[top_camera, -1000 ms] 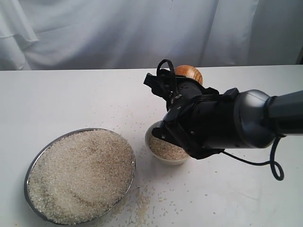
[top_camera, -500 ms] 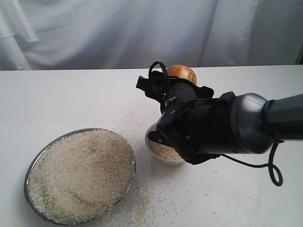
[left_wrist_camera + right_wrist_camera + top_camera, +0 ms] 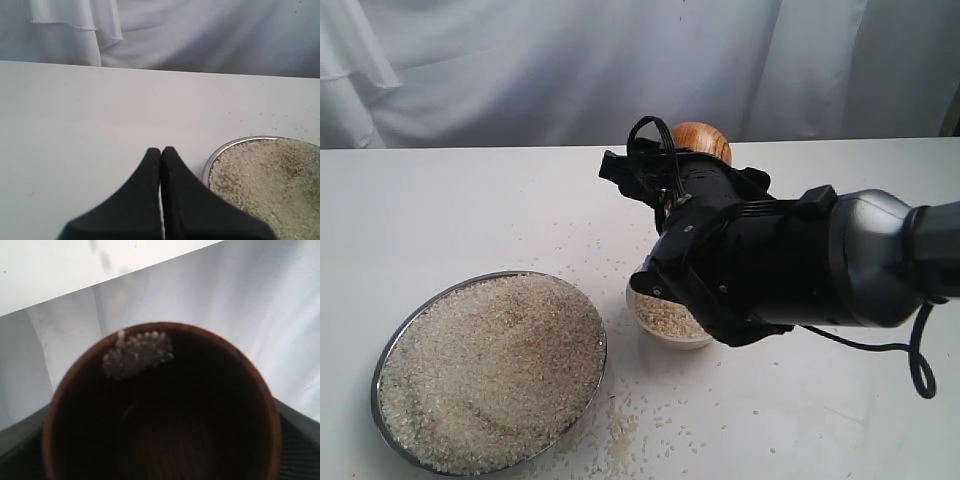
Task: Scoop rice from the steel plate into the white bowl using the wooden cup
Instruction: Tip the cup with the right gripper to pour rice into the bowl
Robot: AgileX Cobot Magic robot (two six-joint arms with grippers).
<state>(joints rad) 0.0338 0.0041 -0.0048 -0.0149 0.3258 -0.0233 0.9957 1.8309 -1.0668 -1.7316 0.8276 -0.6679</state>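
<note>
The steel plate (image 3: 388,352) lies at the front left, heaped with rice (image 3: 490,365). Right of it stands the white bowl (image 3: 638,318) with rice inside, half hidden under my right arm. My right gripper (image 3: 672,172) is shut on the wooden cup (image 3: 703,141), held above and behind the bowl. In the right wrist view the cup (image 3: 160,405) fills the picture, dark inside, with a small clump of rice (image 3: 137,352) at its rim. My left gripper (image 3: 161,150) is shut and holds nothing, just beside the plate's rim (image 3: 212,157); it is out of the exterior view.
Loose grains (image 3: 620,420) lie scattered on the white table around the plate and the bowl. A white cloth backdrop (image 3: 520,70) hangs along the far edge. My bulky right arm (image 3: 800,260) reaches in from the right over the bowl.
My right gripper with the wooden cup has shifted a little left and up over the bowl, and the arm covers more of the bowl. The plate and bowl have not moved.
</note>
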